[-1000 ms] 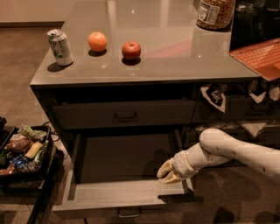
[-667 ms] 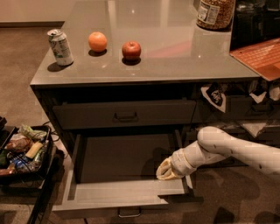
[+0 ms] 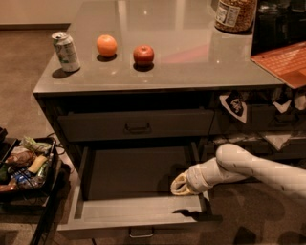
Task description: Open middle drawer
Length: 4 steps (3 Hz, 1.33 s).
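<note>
The middle drawer point(image 3: 134, 210) stands pulled far out of the cabinet, under the shut top drawer point(image 3: 136, 125). Its long axis runs left to right along the cabinet front, and its handle point(image 3: 141, 233) points outward toward me. The gripper point(image 3: 180, 185) sits low inside it, over the right side of the floor near the right wall. The gripper is closed. On the countertop point(image 3: 191, 72) sit a can point(image 3: 66, 51), an orange point(image 3: 106, 45) and an apple point(image 3: 143, 54).

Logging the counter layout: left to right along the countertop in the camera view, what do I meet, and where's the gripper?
Soda can → orange → apple → jar → orange-red flat item. The gripper is lower, at the right side of the open middle drawer.
</note>
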{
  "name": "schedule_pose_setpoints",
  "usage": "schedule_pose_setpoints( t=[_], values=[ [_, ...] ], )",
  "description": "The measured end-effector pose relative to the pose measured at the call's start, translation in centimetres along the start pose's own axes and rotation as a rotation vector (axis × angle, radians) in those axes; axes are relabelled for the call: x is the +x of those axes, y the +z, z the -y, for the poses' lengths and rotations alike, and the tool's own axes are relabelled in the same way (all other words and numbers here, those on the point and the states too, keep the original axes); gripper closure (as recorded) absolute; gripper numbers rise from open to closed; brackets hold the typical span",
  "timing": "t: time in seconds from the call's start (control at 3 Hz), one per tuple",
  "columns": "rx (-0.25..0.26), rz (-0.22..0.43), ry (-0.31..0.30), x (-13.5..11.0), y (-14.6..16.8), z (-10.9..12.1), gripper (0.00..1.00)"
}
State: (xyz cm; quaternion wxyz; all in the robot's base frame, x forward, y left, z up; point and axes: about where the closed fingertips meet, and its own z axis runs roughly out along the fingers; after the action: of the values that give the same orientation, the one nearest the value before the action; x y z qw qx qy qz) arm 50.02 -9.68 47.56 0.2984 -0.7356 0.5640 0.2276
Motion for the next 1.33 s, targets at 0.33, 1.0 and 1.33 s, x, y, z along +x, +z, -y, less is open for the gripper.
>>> schedule_pose_setpoints(
  t=[0.33, 1.0, 1.33],
  values=[
    [0.108, -0.008, -0.043, 1.2, 0.4, 0.0, 1.0],
    [0.134, 0.002, -0.107, 1.4, 1.7, -1.3, 1.0],
    [0.12, -0.045, -0.137, 1.0, 2.4, -1.9, 1.0]
  ],
)
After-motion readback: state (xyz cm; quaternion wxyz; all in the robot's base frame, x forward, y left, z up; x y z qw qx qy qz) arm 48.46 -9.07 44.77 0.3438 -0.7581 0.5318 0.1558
